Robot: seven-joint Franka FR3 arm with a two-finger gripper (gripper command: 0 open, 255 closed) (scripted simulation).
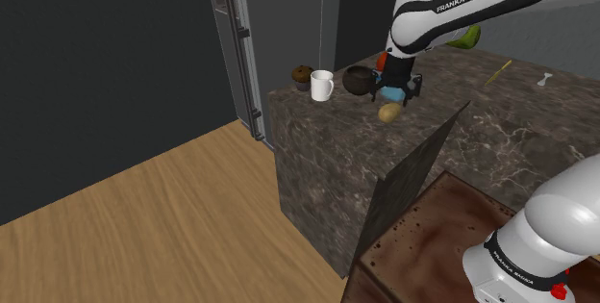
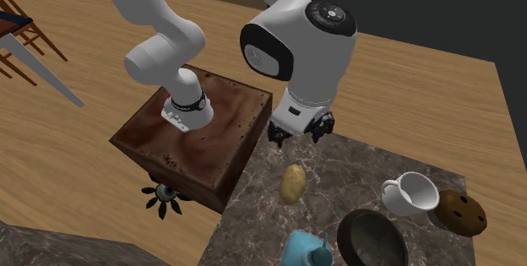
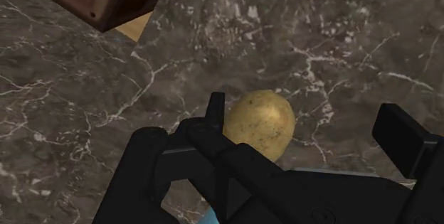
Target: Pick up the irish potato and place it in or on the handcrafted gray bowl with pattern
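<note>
Gripper (image 3: pixel 307 117): the fingers stand wide apart and hold nothing. Seen from the wrist, the potato (image 3: pixel 260 123) lies on the tabletop (image 3: pixel 320 30) between the two fingers. It sits much closer to one finger (image 3: pixel 215 107) than to the other (image 3: pixel 400 131). I cannot tell whether the near finger touches it. It is not clasped.

Shoulder view: the gripper (image 1: pixel 398 97) points down over the tabletop (image 1: pixel 500 133), and the potato (image 1: pixel 389 113) is just below it. The potato is yellowish-tan, oval and lying on its side.

Second exterior view: the gripper (image 2: pixel 299 135) hangs above the tabletop (image 2: pixel 355 167), near the edge that meets the brown stand (image 2: pixel 194 133). The potato (image 2: pixel 292 183) lies on the dark marbled surface just beyond the fingertips, apart from the other items.

Bowl (image 2: pixel 372 237): dark, round and upright, standing on the tabletop near the potato but apart from it. In the shoulder view the bowl (image 1: pixel 358 80) is just to the left of the gripper.

Other items on the tabletop:
- A white cup (image 2: pixel 412 193) stands beside the bowl.
- A brown muffin-like object (image 2: pixel 461 211) lies just past the cup.
- A blue vessel (image 2: pixel 304 250) stands next to the bowl, on the potato's side.
</note>
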